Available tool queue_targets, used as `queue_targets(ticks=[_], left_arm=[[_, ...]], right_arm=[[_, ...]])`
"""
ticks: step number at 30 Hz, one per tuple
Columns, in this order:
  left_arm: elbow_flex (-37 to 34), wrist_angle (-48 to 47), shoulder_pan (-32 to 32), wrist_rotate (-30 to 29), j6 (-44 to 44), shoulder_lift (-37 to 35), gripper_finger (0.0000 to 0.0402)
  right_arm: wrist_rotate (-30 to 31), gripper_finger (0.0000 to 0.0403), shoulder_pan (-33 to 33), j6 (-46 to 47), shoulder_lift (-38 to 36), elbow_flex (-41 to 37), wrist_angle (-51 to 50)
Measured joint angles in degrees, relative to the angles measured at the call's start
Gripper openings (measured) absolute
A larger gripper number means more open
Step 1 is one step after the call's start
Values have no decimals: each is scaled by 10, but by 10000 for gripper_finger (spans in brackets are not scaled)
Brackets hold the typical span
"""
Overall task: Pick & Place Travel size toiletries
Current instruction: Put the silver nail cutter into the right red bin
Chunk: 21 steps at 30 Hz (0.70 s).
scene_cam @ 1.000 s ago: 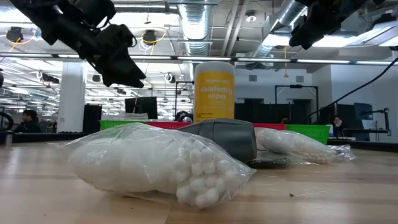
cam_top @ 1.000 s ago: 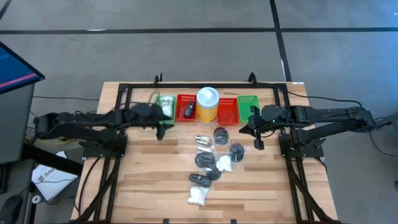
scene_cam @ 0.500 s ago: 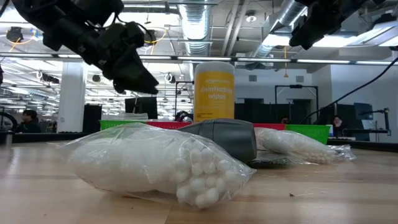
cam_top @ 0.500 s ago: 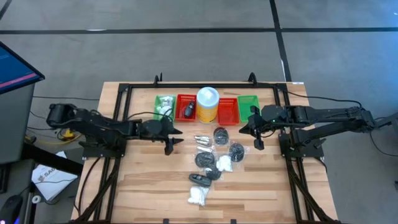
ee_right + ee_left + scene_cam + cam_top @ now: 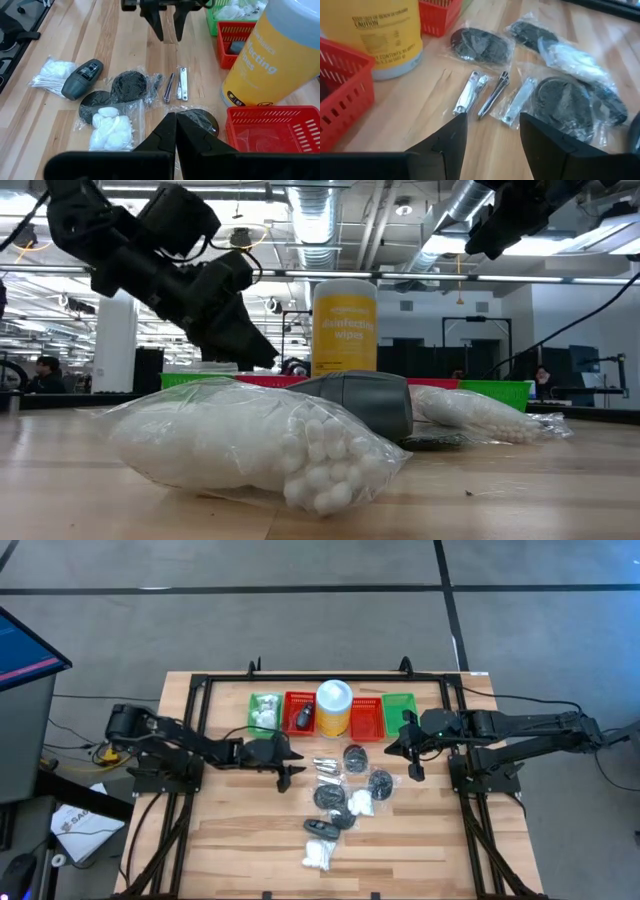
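The toiletries lie loose in the middle of the table. There are silvery nail clippers (image 5: 470, 92) (image 5: 326, 764), dark discs in clear wrappers (image 5: 354, 756) (image 5: 482, 45), white cotton bags (image 5: 318, 855) (image 5: 111, 127) and a grey-black piece (image 5: 322, 827). More white cotton lies in the left green basket (image 5: 264, 712), and a dark piece lies in the red basket (image 5: 300, 718). My left gripper (image 5: 290, 772) (image 5: 490, 145) is open, hovering just left of the clippers with its fingers pointing at them. My right gripper (image 5: 413, 772) (image 5: 175, 135) is shut and empty, raised right of the pile.
A yellow canister with a white lid (image 5: 333, 707) stands between the red baskets at the far side. A second red basket (image 5: 367, 718) and a green basket (image 5: 399, 712) sit to its right. A black frame (image 5: 200, 690) runs along the table's edges. Bare wood lies near the left edge.
My left gripper has moved from beside the left green basket toward the table's right and near side, sinking lower, and now points at the silvery clippers. The toiletries have not moved.
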Motion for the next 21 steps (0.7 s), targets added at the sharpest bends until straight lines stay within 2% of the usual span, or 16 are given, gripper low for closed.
queue_targets(ticks=[8,17,21], left_arm=[[14,32,6,-16,2,48,168],[64,32,14,-17,66,117,168],[76,32,14,-38,85,141,168]], right_arm=[[0,0,0,0,0,0,0],[0,0,2,0,0,0,0],[0,0,3,0,0,0,0]])
